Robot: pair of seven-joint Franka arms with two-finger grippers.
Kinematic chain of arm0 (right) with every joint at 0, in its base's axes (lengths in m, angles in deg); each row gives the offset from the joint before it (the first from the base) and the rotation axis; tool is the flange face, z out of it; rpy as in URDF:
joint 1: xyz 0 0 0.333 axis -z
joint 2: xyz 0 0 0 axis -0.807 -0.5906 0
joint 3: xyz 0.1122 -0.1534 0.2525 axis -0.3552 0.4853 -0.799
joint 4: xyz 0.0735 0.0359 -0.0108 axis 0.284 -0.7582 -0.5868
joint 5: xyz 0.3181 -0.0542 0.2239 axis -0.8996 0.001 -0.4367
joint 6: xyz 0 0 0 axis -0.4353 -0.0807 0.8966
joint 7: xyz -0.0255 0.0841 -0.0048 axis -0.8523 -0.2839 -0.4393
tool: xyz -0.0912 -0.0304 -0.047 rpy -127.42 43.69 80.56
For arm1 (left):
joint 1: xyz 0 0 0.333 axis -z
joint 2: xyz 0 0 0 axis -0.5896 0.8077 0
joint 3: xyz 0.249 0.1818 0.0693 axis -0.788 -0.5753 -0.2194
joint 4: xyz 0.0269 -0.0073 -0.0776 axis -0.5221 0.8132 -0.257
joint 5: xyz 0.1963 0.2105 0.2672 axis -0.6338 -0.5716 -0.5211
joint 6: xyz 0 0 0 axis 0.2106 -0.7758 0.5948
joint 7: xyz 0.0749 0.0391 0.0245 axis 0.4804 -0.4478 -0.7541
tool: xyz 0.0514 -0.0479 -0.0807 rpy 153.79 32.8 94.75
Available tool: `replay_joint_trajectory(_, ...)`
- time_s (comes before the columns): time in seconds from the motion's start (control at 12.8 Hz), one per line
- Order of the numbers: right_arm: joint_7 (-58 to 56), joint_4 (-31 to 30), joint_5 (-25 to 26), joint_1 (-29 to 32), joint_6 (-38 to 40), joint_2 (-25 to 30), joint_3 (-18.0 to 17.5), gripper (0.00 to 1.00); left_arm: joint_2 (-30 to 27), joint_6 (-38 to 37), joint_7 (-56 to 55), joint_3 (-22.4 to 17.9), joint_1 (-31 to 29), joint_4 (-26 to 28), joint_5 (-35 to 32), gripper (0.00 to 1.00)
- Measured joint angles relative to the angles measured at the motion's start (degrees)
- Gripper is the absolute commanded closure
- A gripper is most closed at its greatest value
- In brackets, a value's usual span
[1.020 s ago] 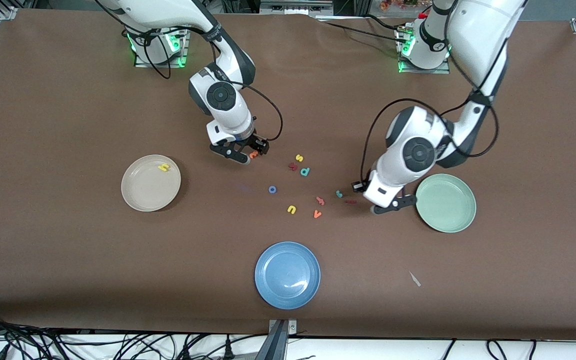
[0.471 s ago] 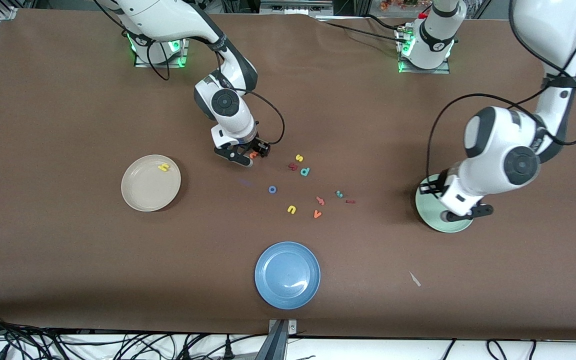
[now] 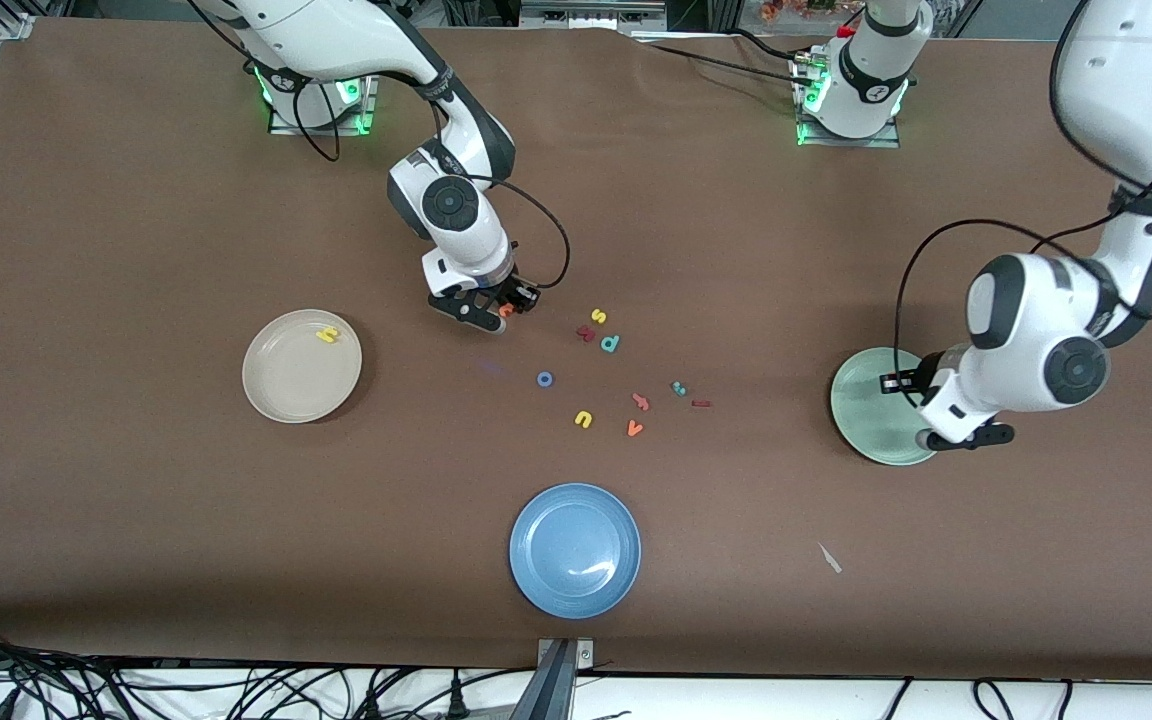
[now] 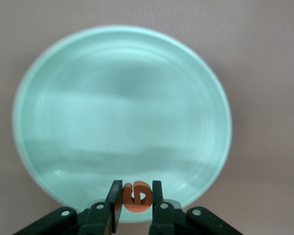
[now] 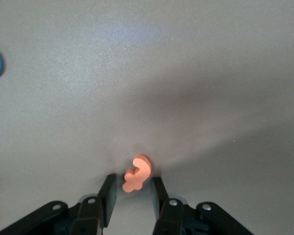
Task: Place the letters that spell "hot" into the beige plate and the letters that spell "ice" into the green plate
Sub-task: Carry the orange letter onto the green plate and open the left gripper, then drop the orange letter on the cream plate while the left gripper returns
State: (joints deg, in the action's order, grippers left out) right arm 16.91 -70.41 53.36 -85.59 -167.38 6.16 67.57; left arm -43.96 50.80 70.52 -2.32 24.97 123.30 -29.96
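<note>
My left gripper is shut on the orange e and hangs over the green plate; the plate holds nothing else. My right gripper is low on the table, open, its fingers closely flanking the orange t with a slim gap. The yellow h lies in the beige plate. On the cloth lie the blue o, the teal c and the dark red i.
Loose letters sit mid-table: yellow s, dark red k, teal p, yellow u, orange v and another orange piece. A blue plate stands nearest the front camera, a white scrap beside it.
The left arm swung from beside the c and i to over the green plate, carrying the e. The right gripper's fingers narrowed around the orange t.
</note>
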Motion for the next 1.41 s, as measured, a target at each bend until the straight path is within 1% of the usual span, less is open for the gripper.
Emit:
replay_joint_trajectory(0.08, 0.0, 0.0, 0.0, 0.0, 0.0, 0.0, 0.3, 0.83, 1.7, 0.8, 0.0, 0.1, 0.0, 0.0, -0.1, 0.53)
replay_joint_trajectory(0.16, 0.0, 0.0, 0.1, 0.0, 0.0, 0.0, 0.5, 0.88, 2.6, 1.2, 0.0, 0.1, 0.0, 0.0, -0.1, 0.02)
replay_joint_trajectory(0.24, 0.0, 0.1, 0.1, 0.0, -0.1, 0.3, 0.5, 0.91, 2.7, 1.2, 0.0, 0.1, 0.0, -0.1, -0.1, 0.00)
replay_joint_trajectory(0.39, 0.0, 0.1, 0.2, -0.1, -0.1, 0.4, 0.8, 0.95, 2.3, 1.2, -0.3, 0.2, 0.0, -0.7, -0.1, 0.00)
replay_joint_trajectory(0.55, -0.1, 0.2, 0.4, -0.1, 0.2, 0.8, 1.1, 0.95, 1.4, 1.2, -3.9, 1.1, 0.0, -1.8, -0.1, 0.00)
replay_joint_trajectory(0.63, -0.6, 0.3, 0.5, 0.1, 1.4, 1.8, 1.3, 0.95, 0.8, 1.2, -7.4, 2.4, 0.1, -2.6, -0.1, 0.00)
replay_joint_trajectory(0.78, -5.5, 0.8, 0.6, 2.3, 8.5, 5.6, 1.9, 0.94, 0.1, 1.2, -16.1, 6.1, 0.4, -3.9, -0.1, 0.00)
replay_joint_trajectory(0.86, -9.7, 0.9, 0.6, 4.7, 12.6, 8.2, 2.0, 0.94, -0.1, 1.2, -20.0, 8.1, 0.5, -4.1, -0.1, 0.00)
replay_joint_trajectory(0.94, -14.7, 0.9, 0.6, 7.7, 16.4, 10.5, 2.1, 0.94, -0.1, 1.2, -23.3, 10.2, 0.7, -4.2, -0.1, 0.03)
replay_joint_trajectory(1.02, -20.1, 0.8, 0.6, 10.9, 19.5, 12.5, 2.2, 0.93, -0.1, 1.2, -25.7, 12.4, 0.8, -4.2, -0.1, 0.10)
replay_joint_trajectory(1.18, -31.5, 0.7, 0.6, 17.1, 23.0, 14.7, 2.3, 0.92, -0.4, 1.2, -29.2, 16.9, 1.0, -4.2, -0.1, 0.21)
replay_joint_trajectory(1.25, -36.9, 0.7, 0.6, 19.9, 23.8, 15.0, 2.3, 0.86, -0.5, 1.2, -30.4, 18.6, 1.4, -4.2, -0.2, 0.24)
replay_joint_trajectory(1.33, -42.2, 0.6, 0.6, 22.6, 24.1, 14.9, 2.4, 0.81, -0.6, 1.2, -31.8, 19.5, 2.6, -4.2, -0.2, 0.28)
replay_joint_trajectory(1.41, -46.6, 0.4, 0.6, 24.9, 24.1, 14.8, 2.4, 0.59, -0.6, 1.2, -33.8, 19.7, 4.4, -4.2, -0.2, 0.28)
